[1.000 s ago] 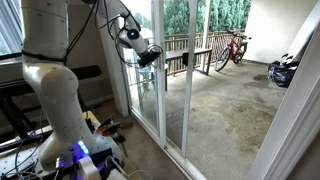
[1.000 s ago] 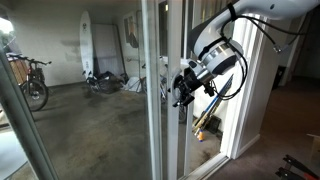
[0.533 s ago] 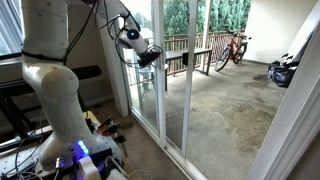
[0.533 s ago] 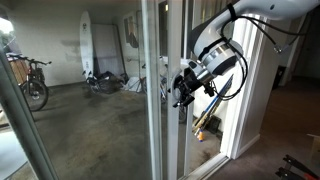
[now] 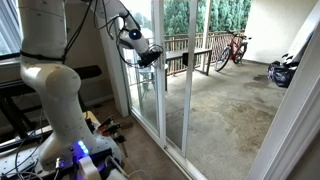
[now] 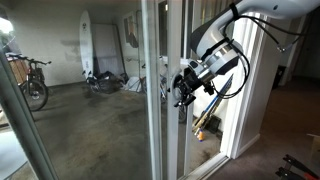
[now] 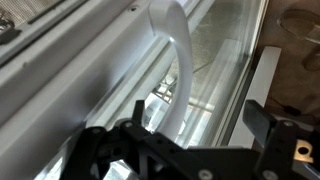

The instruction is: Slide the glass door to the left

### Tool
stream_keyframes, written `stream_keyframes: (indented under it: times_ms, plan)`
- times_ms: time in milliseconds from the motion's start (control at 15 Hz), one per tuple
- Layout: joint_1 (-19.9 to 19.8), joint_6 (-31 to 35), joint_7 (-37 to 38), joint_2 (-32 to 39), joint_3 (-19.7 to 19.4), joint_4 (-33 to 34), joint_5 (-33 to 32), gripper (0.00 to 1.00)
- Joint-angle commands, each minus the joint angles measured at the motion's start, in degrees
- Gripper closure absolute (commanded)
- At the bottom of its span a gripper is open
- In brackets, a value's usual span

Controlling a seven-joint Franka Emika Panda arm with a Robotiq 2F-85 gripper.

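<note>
The glass door's white frame stands upright in both exterior views [image 5: 161,95] [image 6: 166,120]. Its curved white loop handle [image 7: 172,62] runs down the middle of the wrist view along the frame. My gripper [image 5: 152,58] [image 6: 183,86] is at the door's edge at handle height. In the wrist view my gripper [image 7: 199,117] is open. The handle passes between the jaws, close to the left finger [image 7: 137,113] and well apart from the right finger [image 7: 262,120]. I cannot tell whether a finger touches the handle.
Outside, a concrete patio with a wooden railing [image 5: 195,55], a bicycle [image 5: 232,48] [image 6: 30,82], a surfboard [image 6: 87,45] and a dark helmet-like object [image 5: 283,71]. Inside, the robot's white base [image 5: 61,151] and cables on a raised stand.
</note>
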Motion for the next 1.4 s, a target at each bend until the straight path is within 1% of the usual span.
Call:
stream_keyframes:
  times_ms: [0, 200, 400, 600, 800, 933, 1000, 1133, 1333]
  plan:
    - [2.4, -4.7, 0.0, -2.5, -4.9, 2.2, 0.5, 0.00]
    - [5.3, -5.7, 0.0, -1.7, -8.9, 3.3, -0.3, 0.00]
    - [9.0, -6.2, 0.0, -3.5, -12.4, 1.3, -1.5, 0.00]
    - [12.5, -2.7, 0.0, -3.8, -14.6, -0.9, -6.9, 0.00]
    - [13.1, 0.0, 0.0, -3.8, -14.0, -2.3, -13.2, 0.00]
    - [12.3, 3.5, 0.0, -3.7, -12.1, -1.8, -14.6, 0.00]
    - [12.5, 0.6, 0.0, -1.3, -13.1, -2.9, -12.5, 0.00]
    - [12.5, 2.2, 0.0, -1.3, -12.7, -3.1, -13.0, 0.00]
    - [12.5, 2.5, 0.0, -1.3, -12.6, -3.2, -13.0, 0.00]
